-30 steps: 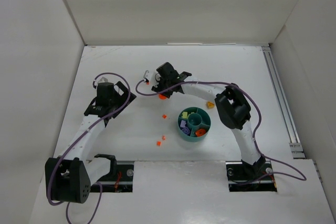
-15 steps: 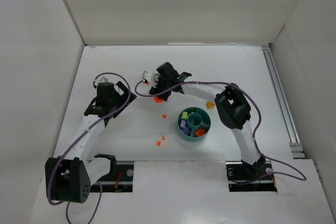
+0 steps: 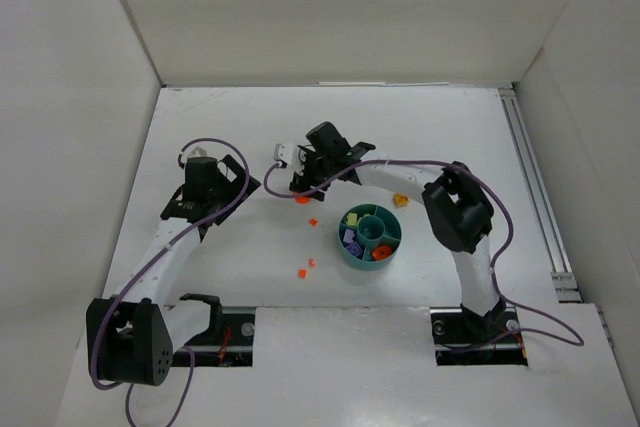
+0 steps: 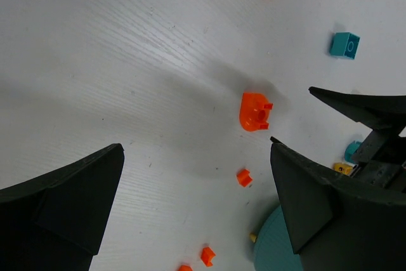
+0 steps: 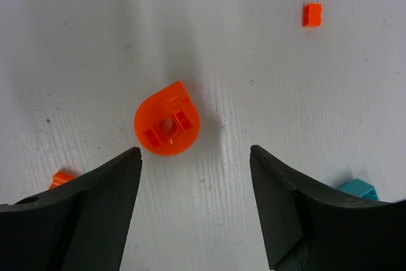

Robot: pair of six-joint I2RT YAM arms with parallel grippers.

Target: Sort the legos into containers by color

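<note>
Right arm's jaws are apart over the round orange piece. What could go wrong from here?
1. The round orange piece sits off-centre below the right gripper, nearer one finger; closing may shove it aside.
2. A small orange brick and a teal brick lie close by the fingers; a descent could knock them.
3. The dish has narrow sections, so a drop might land in the wrong colour.

Round teal dish [image 3: 345, 248]: stands upright, holds purple legos [image 3: 350, 240] in a left section and orange legos [image 3: 380, 252] in a lower-right section.
Round orange lego [image 5: 167, 127]: lies flat outside, up-left of the dish, with a hole in the middle and a square tab at one edge.
Small orange bricks [image 3: 302, 273]: lie loose, scattered left of the dish.
Yellow piece [image 3: 400, 199]: rests near the rim, upper right.
Teal brick [image 4: 344, 44]: lies near the round orange lego, not touching.
</note>
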